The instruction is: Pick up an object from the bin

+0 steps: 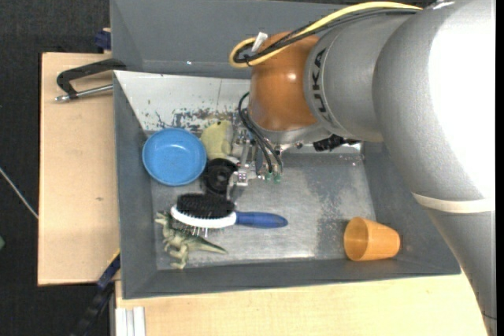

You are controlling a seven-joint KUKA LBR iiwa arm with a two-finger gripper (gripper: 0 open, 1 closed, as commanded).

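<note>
My gripper [250, 157] hangs low over the left middle of the bin. Just under and left of it lies a small black round thing [217, 174], touching or nearly touching the gripper's tip. A pale yellow rounded thing [215, 139] sits directly behind that, partly hidden by the gripper. A blue bowl [174, 156] rests mouth up further left. In front of the gripper lies a hairbrush [214, 213] with a white head, black bristles and a blue handle.
A green toy creature [183, 240] lies in the front left corner beside the brush. An orange cup [371, 239] lies on its side at the front right. The arm with its orange cover spans the bin's right and back.
</note>
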